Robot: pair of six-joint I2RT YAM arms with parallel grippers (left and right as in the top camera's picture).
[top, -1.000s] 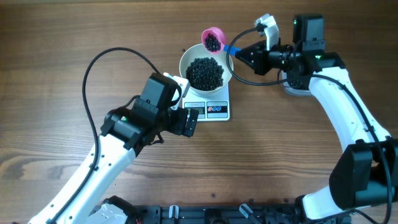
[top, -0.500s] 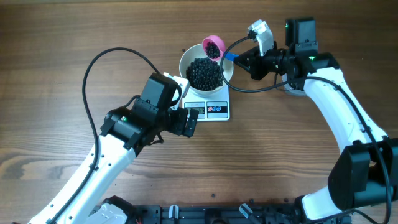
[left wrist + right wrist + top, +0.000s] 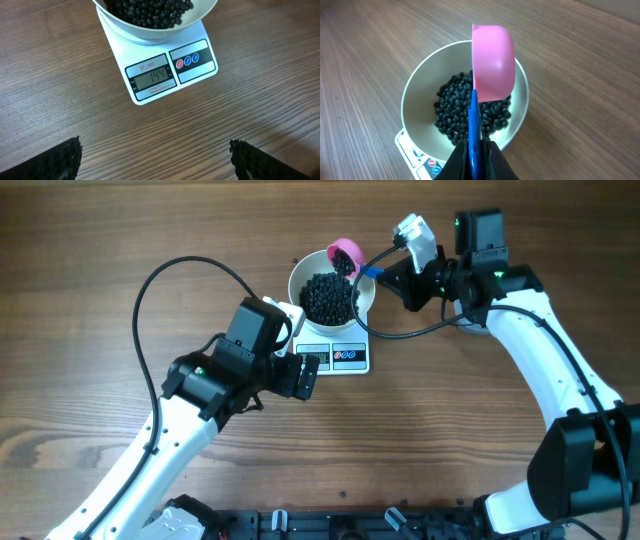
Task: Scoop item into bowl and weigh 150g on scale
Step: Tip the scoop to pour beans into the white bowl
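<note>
I've got right gripper [image 3: 474, 150] clamped on pink scoop [image 3: 492, 60], tipped over bowl [image 3: 417, 100] of black beans [image 3: 455, 107] on scale [image 3: 165, 75], left gripper [image 3: 157, 160] wide apart

The overhead camera is looking straight down on the wooden table [image 3: 100, 240] from far above, taking in the whole workspace. The left wrist camera is hanging close over the scale [image 3: 165, 70], facing steeply down at its display. The right wrist camera is peering from nearby along the pink scoop [image 3: 492, 60] into the bowl [image 3: 415, 95]. All three views are sharing bowl and scale.
</note>
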